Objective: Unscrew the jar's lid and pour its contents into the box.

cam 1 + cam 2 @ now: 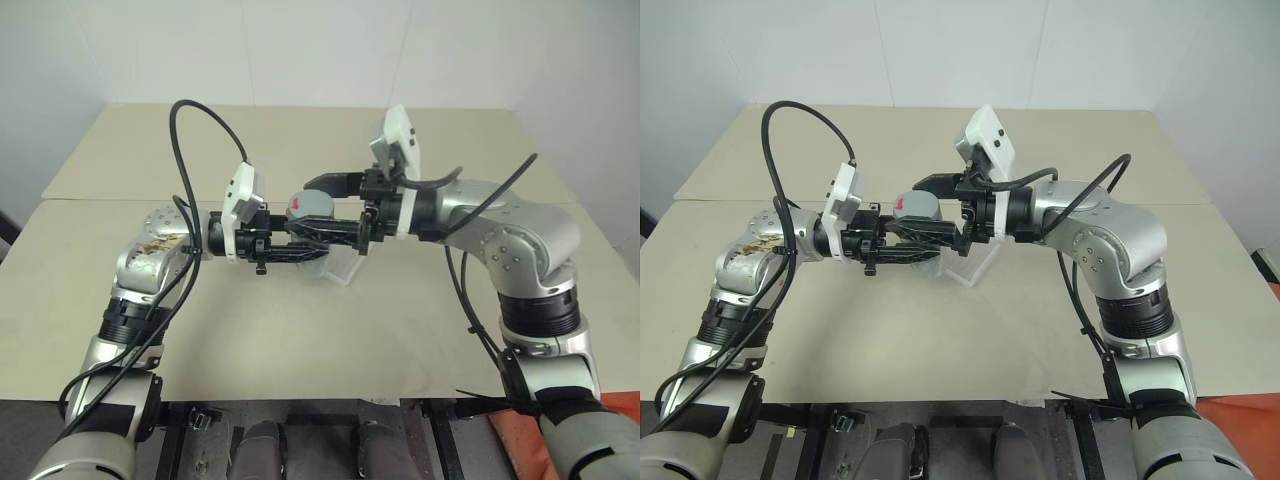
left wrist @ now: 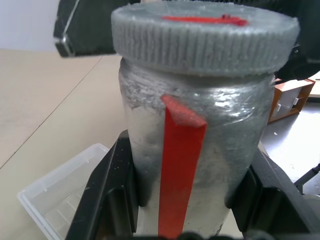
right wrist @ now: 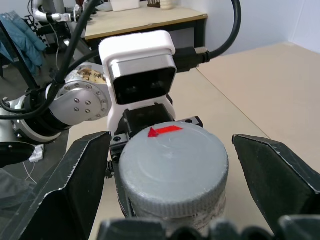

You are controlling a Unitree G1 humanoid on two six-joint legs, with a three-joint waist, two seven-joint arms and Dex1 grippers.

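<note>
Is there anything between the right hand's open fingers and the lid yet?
No. In the right wrist view the right hand straddles the lid with bare gaps on both sides; its fingers touch nothing.

The lid (image 3: 174, 167) is matt grey with fine ribbing around its edge and a small red arrow-like mark on top. The jar (image 2: 195, 165) looks silvery grey through its clear wall, with a red strip running down its side. The box (image 2: 65, 192) is clear, colourless plastic. Both the left claw (image 2: 185, 200) and the right claw (image 3: 170, 195) have black fingers. The table (image 1: 330, 320) is plain pale beige.
</note>
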